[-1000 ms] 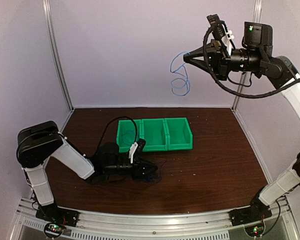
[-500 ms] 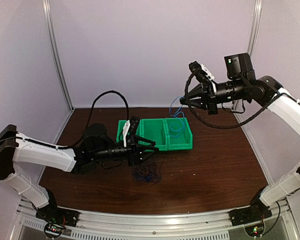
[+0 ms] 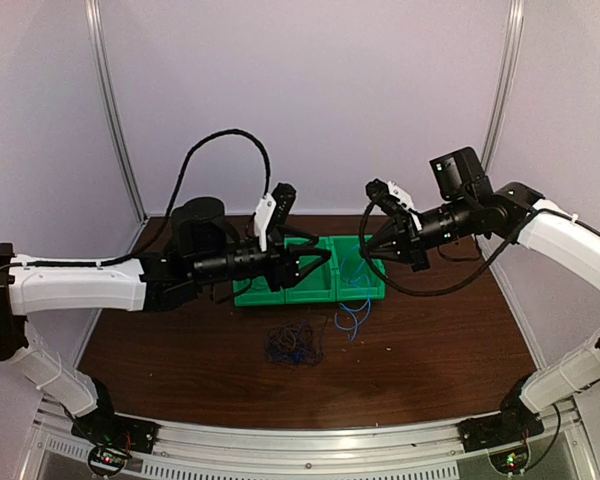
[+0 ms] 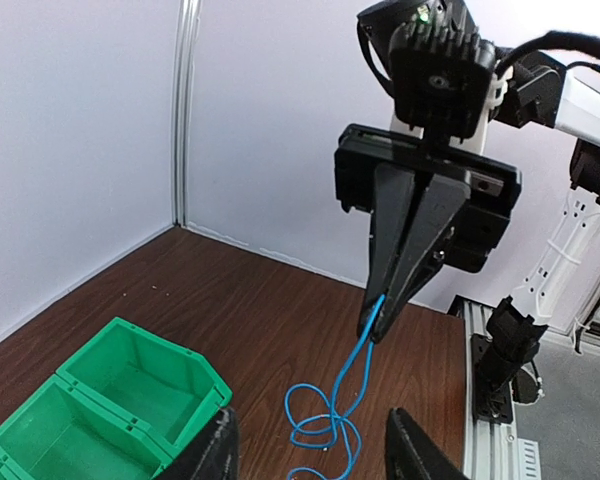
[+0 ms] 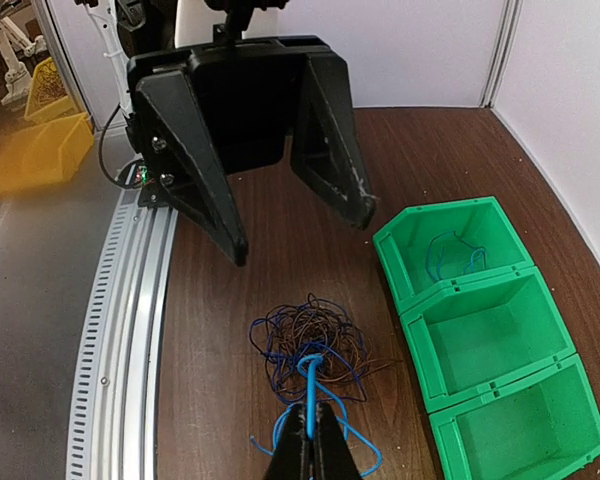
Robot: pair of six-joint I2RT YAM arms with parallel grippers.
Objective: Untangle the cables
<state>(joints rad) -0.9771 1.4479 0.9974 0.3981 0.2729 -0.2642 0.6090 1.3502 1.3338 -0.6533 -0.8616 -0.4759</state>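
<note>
My right gripper [image 3: 364,253] is shut on a thin blue cable [image 3: 351,318]. The cable hangs down from it, and its lower loops hang in the air above the table. In the right wrist view the shut fingers [image 5: 308,415] pinch the blue cable [image 5: 311,385] above a tangle of dark cables [image 5: 310,345]. The tangle [image 3: 293,343] lies on the table in front of the bin. My left gripper [image 3: 320,265] is open and empty above the bin, facing the right gripper [image 4: 380,328]. The blue loops [image 4: 325,425] show between my left fingers [image 4: 412,450].
The green bin [image 5: 540,330] has three compartments; the one farthest from my right gripper holds a thin blue wire [image 5: 450,250]. The left gripper [image 5: 298,235] hangs wide open beyond the tangle. Walls close in the back and sides. A metal rail [image 3: 310,440] runs along the near edge.
My right gripper came down from high up with the blue cable, whose loops still hang above the table. My left arm rose off the table and reached out over the bin, jaws open.
</note>
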